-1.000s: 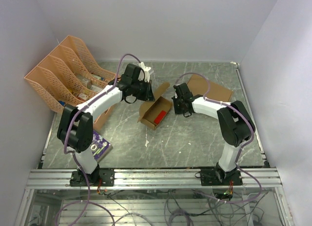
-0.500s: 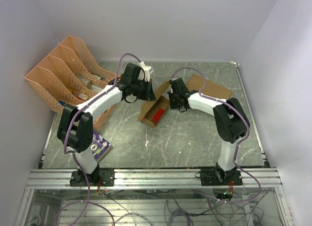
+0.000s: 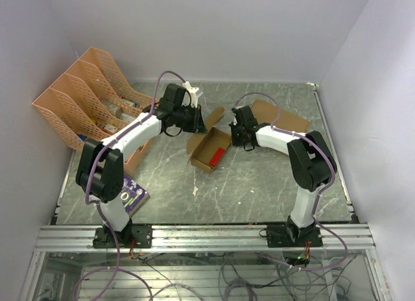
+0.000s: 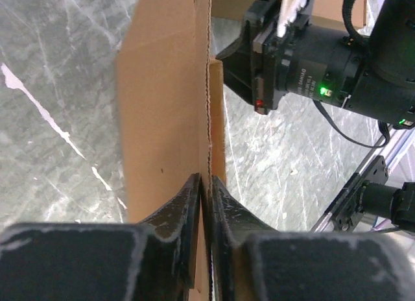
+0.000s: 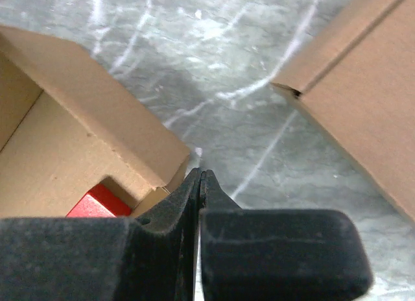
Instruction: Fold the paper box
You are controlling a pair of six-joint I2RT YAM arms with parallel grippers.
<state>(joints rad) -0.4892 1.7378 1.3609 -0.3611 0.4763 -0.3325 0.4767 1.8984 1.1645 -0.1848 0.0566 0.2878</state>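
Grey tabletop [image 3: 259,184], lilac walls [image 3: 214,35], paper box [image 3: 205,150]

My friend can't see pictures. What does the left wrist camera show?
Two black jaws pinch a thin brown flap of the paper box, which has a dotted crease line running along it. Behind it is the black end of the right arm with a green light, above a grey marbled table.

The top view looks down from above and behind the table's [image 3: 259,184] near edge, covering its whole surface. Both wrist cameras sit close against the paper box [image 3: 209,150] — the left faces the right arm [image 4: 324,74], the right looks down onto the table. All three share that box.
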